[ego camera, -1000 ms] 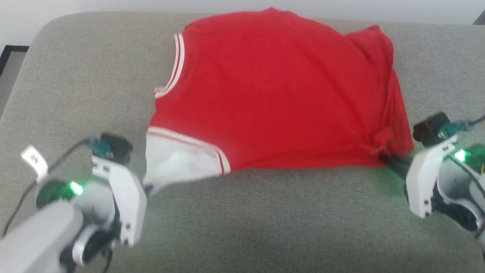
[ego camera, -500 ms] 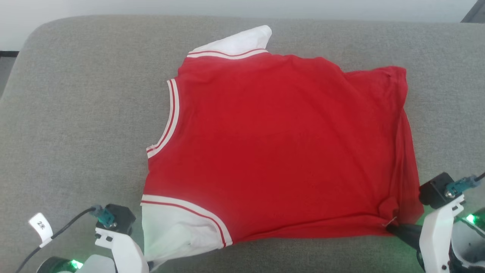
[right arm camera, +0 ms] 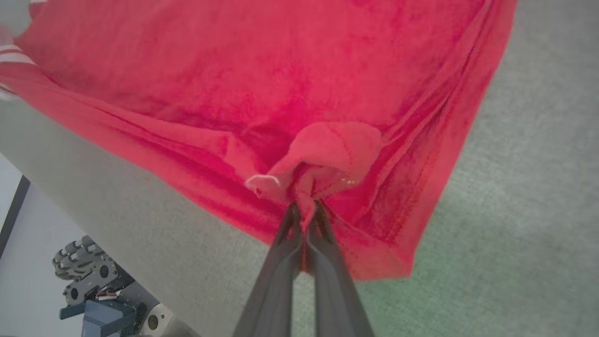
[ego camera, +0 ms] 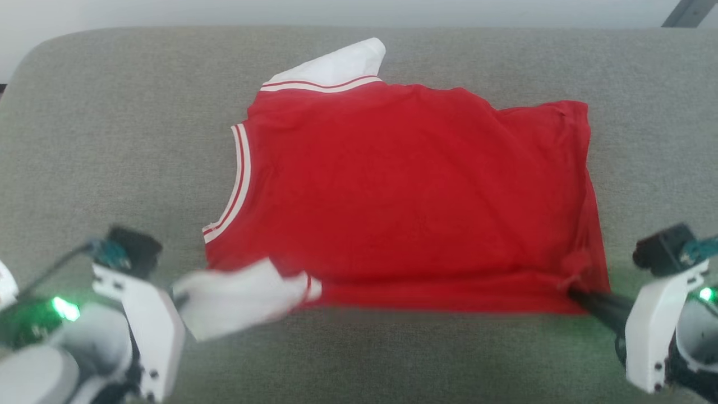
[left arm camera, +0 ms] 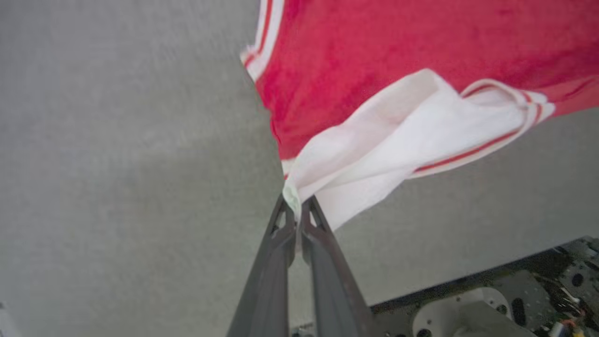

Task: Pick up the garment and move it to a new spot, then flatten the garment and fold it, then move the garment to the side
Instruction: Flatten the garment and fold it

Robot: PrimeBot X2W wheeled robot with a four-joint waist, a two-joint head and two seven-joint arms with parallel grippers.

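Where the left gripper pinches tight on the tip of the near white sleeve, the cloth bunches just ahead of it, and the right gripper is clamped likewise on a gathered red hem corner. Beyond both grippers the garment spreads over the grey cushion, its near edge stretched between them, the striped collar trim on the left gripper's side and the other white sleeve lying farthest from them
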